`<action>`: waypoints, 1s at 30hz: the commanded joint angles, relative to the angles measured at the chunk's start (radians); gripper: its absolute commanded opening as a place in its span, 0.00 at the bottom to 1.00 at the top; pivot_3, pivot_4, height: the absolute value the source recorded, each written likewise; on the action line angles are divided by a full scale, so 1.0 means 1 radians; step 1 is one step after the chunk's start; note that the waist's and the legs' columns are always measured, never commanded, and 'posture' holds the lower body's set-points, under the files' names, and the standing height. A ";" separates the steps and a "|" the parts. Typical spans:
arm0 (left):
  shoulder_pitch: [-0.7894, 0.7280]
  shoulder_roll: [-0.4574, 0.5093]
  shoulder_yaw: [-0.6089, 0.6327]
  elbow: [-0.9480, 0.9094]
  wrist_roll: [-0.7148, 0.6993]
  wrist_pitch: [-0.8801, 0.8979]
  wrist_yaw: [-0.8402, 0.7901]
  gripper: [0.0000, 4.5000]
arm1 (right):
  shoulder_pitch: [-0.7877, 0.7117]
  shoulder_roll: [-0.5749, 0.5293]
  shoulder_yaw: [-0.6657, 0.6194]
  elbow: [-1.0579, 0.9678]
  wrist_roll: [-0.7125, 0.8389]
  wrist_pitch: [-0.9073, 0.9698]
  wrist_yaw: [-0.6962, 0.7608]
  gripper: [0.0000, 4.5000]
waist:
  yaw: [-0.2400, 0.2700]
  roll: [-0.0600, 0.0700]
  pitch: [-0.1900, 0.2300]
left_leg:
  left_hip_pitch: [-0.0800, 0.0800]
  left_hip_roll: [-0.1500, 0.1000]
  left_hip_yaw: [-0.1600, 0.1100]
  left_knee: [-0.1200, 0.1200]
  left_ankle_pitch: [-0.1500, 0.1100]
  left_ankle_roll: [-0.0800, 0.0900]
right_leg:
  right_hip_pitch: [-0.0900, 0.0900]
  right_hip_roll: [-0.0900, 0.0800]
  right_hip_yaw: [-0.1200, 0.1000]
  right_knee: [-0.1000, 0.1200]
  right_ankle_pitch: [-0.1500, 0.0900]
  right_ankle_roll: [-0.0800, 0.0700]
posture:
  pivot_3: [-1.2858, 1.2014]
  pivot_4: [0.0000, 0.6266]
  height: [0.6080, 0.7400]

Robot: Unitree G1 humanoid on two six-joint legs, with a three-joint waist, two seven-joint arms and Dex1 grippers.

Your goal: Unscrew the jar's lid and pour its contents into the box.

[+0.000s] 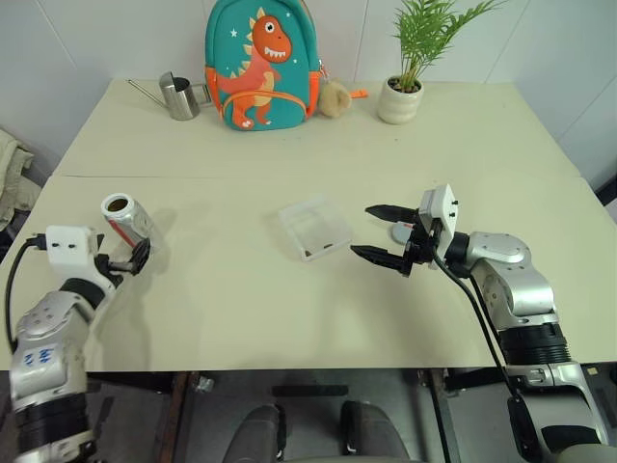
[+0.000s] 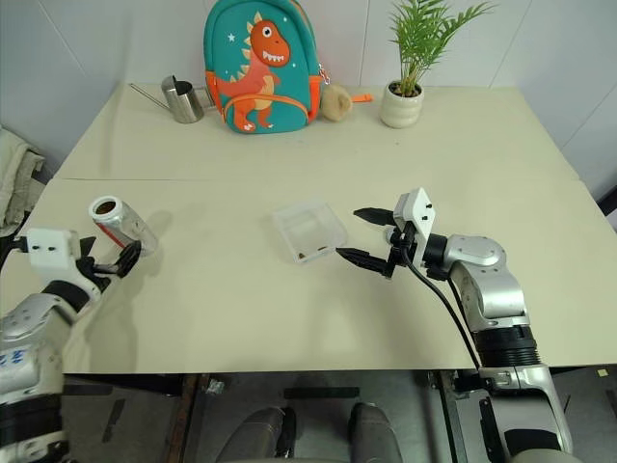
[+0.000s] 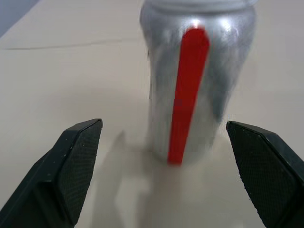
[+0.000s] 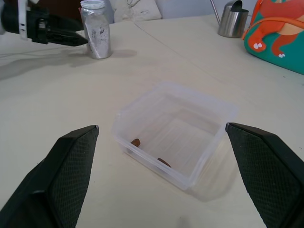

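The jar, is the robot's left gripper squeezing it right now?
No, the left gripper is open, with both black fingers standing apart from the jar, which stands on the table by itself.

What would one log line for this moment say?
jar: standing, lidless | left hand: open | right hand: open | box: few bits inside
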 commanded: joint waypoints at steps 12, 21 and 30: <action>0.203 0.199 0.006 -0.226 -0.054 -0.198 -0.369 0.99 | -0.060 -0.078 -0.029 0.117 -0.006 -0.115 0.110 1.00 | 0.015 0.001 0.001 | 0.001 0.006 -0.002 -0.001 -0.003 -0.003 | 0.001 0.000 0.001 -0.005 -0.001 -0.010 | 0.52 0.24 1.00; -0.150 0.158 -0.267 -0.185 -0.078 -0.190 -0.459 0.99 | -0.088 -0.117 -0.028 0.166 -0.030 -0.142 0.143 1.00 | -0.001 0.002 0.001 | 0.003 0.007 0.001 -0.001 -0.001 -0.003 | 0.002 0.004 -0.005 -0.002 0.002 -0.010 | 0.52 0.24 1.00; -0.232 0.121 -0.311 -0.093 -0.054 -0.237 -0.459 0.99 | -0.048 -0.131 -0.046 0.124 -0.016 -0.127 0.106 1.00 | -0.003 0.002 0.001 | 0.002 0.009 0.003 0.000 -0.002 -0.003 | 0.002 0.010 -0.006 -0.003 0.002 -0.010 | 0.52 0.24 1.00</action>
